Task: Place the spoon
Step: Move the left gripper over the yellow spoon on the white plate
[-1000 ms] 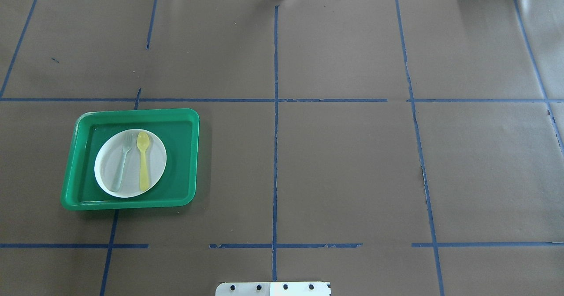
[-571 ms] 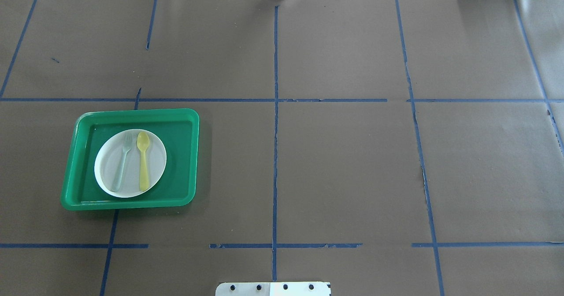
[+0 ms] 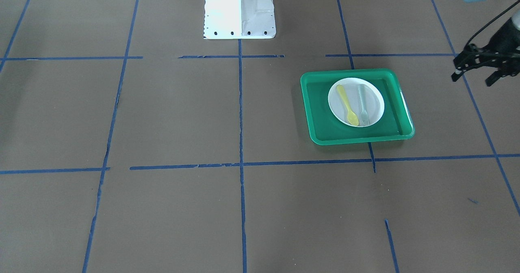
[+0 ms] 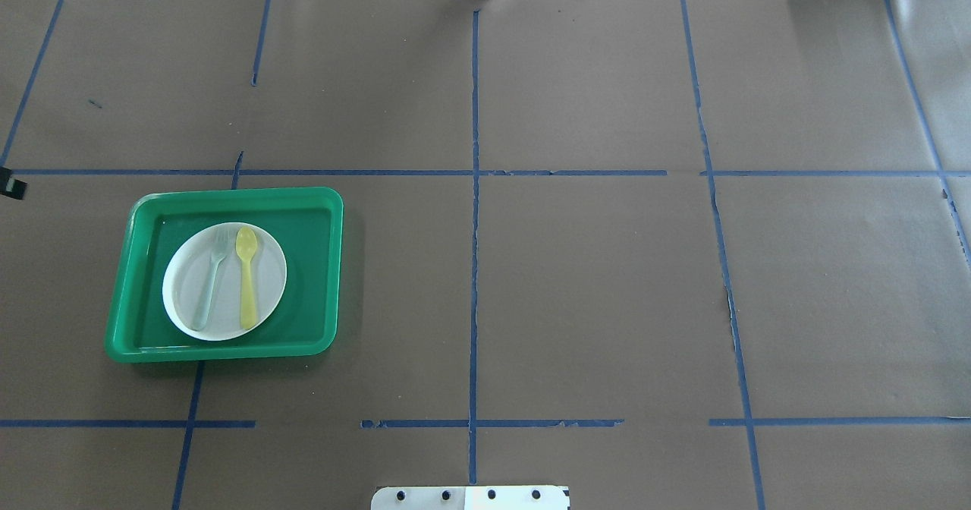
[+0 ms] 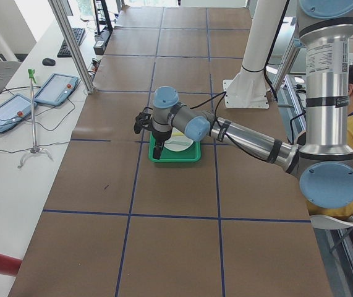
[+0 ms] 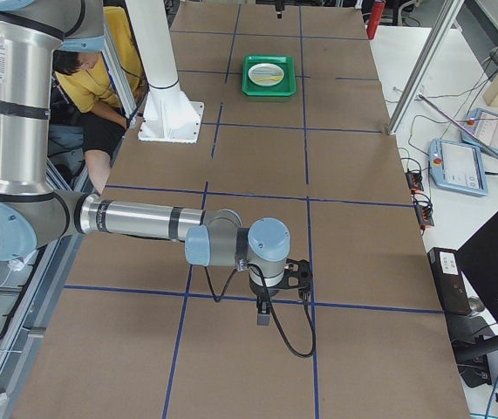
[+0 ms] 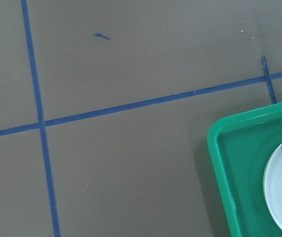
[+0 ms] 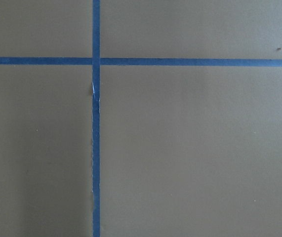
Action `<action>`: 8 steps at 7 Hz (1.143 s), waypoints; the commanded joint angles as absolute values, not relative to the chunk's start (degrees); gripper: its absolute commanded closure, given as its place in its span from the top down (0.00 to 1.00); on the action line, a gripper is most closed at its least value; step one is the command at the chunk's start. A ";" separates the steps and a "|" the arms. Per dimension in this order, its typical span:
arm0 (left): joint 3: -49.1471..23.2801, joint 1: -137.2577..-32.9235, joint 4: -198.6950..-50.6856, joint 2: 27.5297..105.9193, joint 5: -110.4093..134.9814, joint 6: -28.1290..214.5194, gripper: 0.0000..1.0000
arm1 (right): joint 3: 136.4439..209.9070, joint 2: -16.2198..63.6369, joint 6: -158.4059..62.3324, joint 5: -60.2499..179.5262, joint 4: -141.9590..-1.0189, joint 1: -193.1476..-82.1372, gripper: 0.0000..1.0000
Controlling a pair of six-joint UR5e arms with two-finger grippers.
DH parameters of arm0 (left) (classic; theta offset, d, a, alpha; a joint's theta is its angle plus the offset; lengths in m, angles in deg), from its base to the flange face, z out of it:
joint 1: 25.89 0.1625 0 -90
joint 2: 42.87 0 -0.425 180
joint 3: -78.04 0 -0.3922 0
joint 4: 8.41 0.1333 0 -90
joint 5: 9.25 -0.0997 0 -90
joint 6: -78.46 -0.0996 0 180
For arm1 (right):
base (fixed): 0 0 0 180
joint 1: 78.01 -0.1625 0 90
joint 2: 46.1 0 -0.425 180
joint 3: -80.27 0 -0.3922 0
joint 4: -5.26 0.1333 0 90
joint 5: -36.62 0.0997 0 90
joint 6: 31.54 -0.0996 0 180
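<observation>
The yellow spoon (image 3: 347, 104) lies on the white plate (image 3: 374, 96), beside a pale grey-green fork (image 3: 362, 104), inside the green tray (image 3: 357, 139). In the overhead view the spoon (image 4: 246, 275) lies to the right of the fork (image 4: 210, 278) on the plate (image 4: 227, 301). My left gripper (image 3: 474, 77) hovers open and empty off the tray's outer side, apart from it. Only a black tip of it shows at the overhead view's left edge (image 4: 11, 185). My right gripper (image 6: 275, 288) shows only in the exterior right view, far from the tray; it is open.
The table is brown paper with a blue tape grid. The robot's white base (image 3: 239, 11) stands at the middle of the robot's side. The left wrist view holds only a corner of the tray (image 7: 229, 168) and the plate's edge (image 7: 279, 192).
A black tip of my left gripper has come into the overhead view at its left edge. The tray, plate, spoon and fork have not moved.
</observation>
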State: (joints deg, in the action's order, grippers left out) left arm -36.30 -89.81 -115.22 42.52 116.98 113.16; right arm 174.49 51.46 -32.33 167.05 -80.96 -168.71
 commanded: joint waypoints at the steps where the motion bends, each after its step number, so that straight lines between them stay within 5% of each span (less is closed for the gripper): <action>1: -36.31 -75.70 -121.96 46.75 107.78 134.19 1.00 | 174.49 51.46 -32.33 167.05 -80.96 -168.71 1.00; 4: -30.79 -64.24 -121.88 52.92 98.17 147.08 0.97 | 174.49 51.46 -32.33 167.05 -80.96 -168.71 1.00; 5: -29.29 -62.91 -121.88 54.50 97.98 148.06 0.80 | 174.49 51.46 -32.33 167.05 -80.96 -168.71 1.00; 8: -25.25 -61.32 -121.70 57.41 97.98 148.16 0.73 | 174.49 51.46 -32.33 167.05 -80.96 -168.71 1.00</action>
State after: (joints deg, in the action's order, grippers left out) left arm -26.83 -61.89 -121.72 56.69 97.98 148.04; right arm 174.49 51.46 -32.33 167.04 -80.90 -168.71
